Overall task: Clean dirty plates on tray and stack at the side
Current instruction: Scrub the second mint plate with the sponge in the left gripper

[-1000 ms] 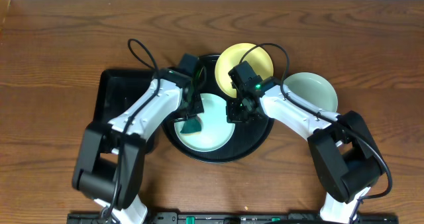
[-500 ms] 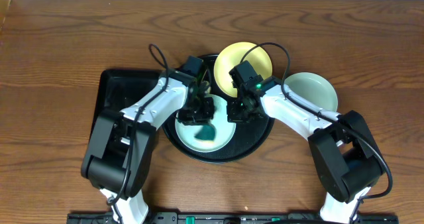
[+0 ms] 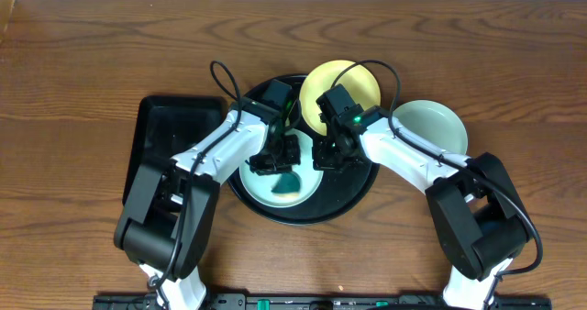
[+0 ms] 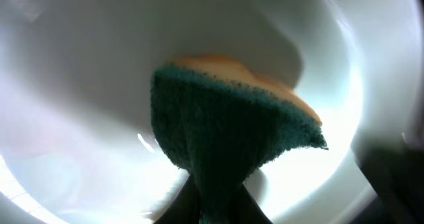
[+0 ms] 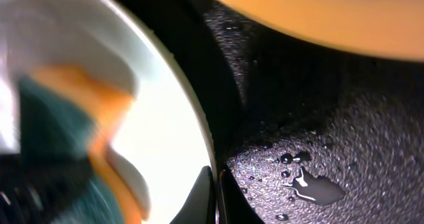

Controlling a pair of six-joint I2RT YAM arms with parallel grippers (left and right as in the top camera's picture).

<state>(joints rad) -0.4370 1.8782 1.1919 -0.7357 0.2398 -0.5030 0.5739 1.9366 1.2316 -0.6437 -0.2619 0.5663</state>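
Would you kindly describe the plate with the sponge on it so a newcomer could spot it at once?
Find the round black tray in the middle of the wooden table. The plate lies in its near-left part, mint-green. Unlike the yellow plate and the other green plate, it alone carries a green sponge.

No readable text, label, brand, number or sign anywhere in my three views. Surfaces plain; wrist views too close and blurred for any lettering.
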